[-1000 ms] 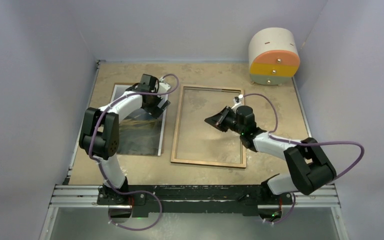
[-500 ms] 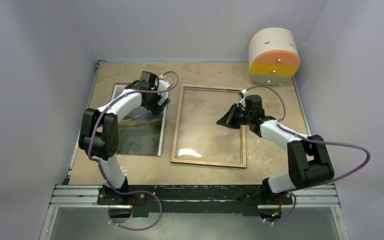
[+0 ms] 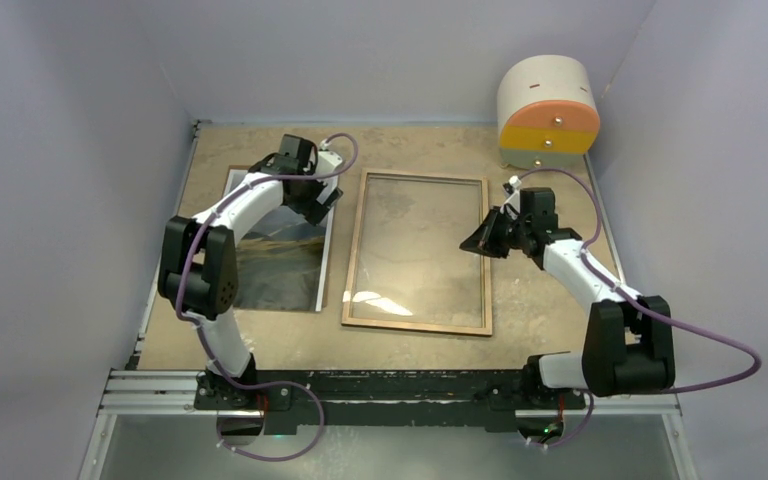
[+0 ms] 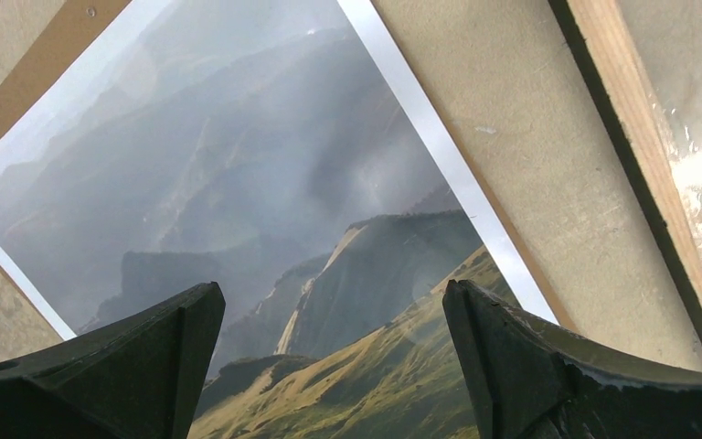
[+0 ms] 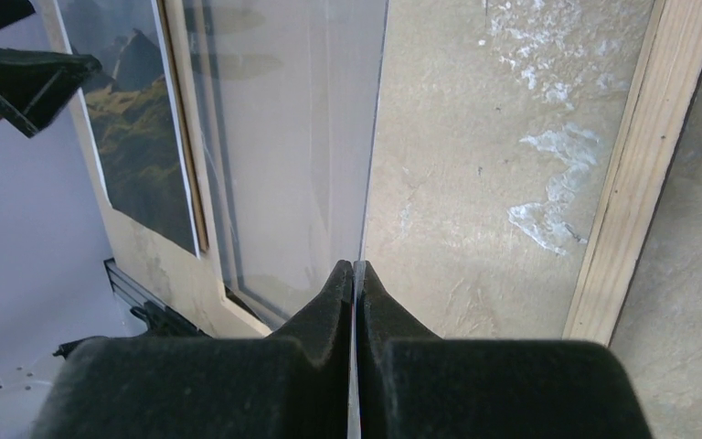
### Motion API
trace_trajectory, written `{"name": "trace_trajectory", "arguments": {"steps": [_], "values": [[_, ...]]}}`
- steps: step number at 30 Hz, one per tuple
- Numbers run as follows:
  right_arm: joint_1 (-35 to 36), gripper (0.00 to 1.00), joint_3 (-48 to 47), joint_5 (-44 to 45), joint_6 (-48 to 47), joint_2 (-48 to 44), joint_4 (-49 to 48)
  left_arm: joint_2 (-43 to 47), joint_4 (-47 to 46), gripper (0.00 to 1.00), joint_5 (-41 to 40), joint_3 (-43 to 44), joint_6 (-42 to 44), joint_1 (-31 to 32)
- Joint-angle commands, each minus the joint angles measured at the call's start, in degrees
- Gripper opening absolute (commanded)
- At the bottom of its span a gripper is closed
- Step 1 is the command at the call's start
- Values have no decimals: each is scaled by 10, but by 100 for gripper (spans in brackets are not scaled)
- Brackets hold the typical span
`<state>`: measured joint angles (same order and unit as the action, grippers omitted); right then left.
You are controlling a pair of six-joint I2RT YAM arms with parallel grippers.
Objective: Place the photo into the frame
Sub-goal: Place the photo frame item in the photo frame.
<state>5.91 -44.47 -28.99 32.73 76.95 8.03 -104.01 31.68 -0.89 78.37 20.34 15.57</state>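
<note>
The photo, a misty mountain print with a white border, lies face up on a brown backing board at the left. My left gripper hovers open over its far right part, and its fingers straddle the picture in the left wrist view. The frame lies wood-brown side up in the middle. My right gripper is shut on the right edge of a clear pane that lies over the frame's opening. The thin pane edge sits between its fingers in the right wrist view.
A round white, orange and yellow drawer unit stands at the back right corner. Grey walls close in the table on three sides. A metal rail runs along the near edge. The frame's left rail lies just right of the photo.
My right gripper has moved right, from over the frame's middle to its right rail, still shut on the pane. My left gripper has shifted slightly toward the back.
</note>
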Motion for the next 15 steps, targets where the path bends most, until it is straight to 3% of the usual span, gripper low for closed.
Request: {"name": "trace_trajectory", "arguments": {"steps": [1, 8, 15], "values": [[-2, 0, -25, -4, -39, -9, 48, -8, 2, 100, 28, 35, -16, 10], [-3, 0, -19, -16, -26, -7, 33, -27, 4, 100, 31, 51, -21, 29], [-3, 0, -64, -25, -57, 19, 78, -39, 0, 100, 27, 58, -22, 41]]}}
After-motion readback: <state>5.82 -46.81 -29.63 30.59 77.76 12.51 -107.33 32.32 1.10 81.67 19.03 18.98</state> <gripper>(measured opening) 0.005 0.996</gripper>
